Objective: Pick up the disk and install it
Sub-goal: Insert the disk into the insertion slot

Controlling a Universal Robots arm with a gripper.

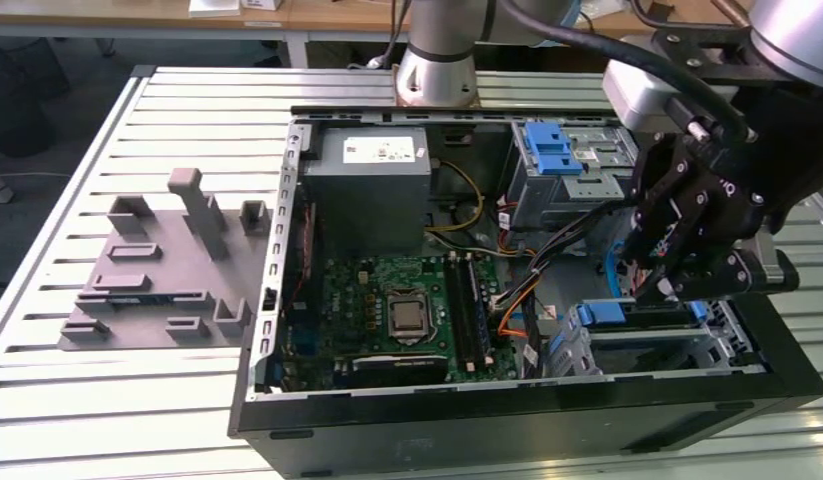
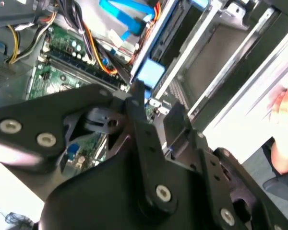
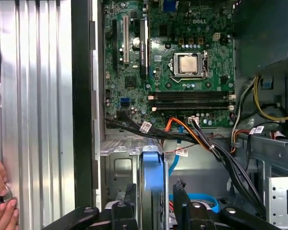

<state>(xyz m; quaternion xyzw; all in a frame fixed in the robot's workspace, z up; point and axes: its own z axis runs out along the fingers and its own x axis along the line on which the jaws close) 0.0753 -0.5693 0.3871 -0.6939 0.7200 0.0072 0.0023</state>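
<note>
Slatted metal counter (image 1: 184, 400) fills the room's middle, and on it lies an open computer case (image 1: 518, 420) with its side off. A grey moulded fixture (image 1: 158, 270) sits on the counter at the exterior view's left, well apart from the case. Inside the case I can see the green motherboard (image 1: 384, 310) and, beyond it, the grey power-supply box (image 1: 371, 190). A bundle of orange and black cables (image 3: 201, 139) runs from the board toward the drive cage.

The arm reaches in from the exterior view's right, and its black pincer (image 1: 665, 290) hangs just over the drive cage at the case's near corner. The disk (image 1: 638, 313) sits there in the cage, its blue carrier showing just beneath the pincer. In the first wrist view the disk is edge-on, a blue strip rising between the two fingers (image 3: 180, 201). The pincer is spread, still above the carrier, with a thin gap showing on either side. In the second wrist view the blue edge lies just past the fingertips.

A person's hand (image 3: 0, 201) rests on the counter beside the case.
</note>
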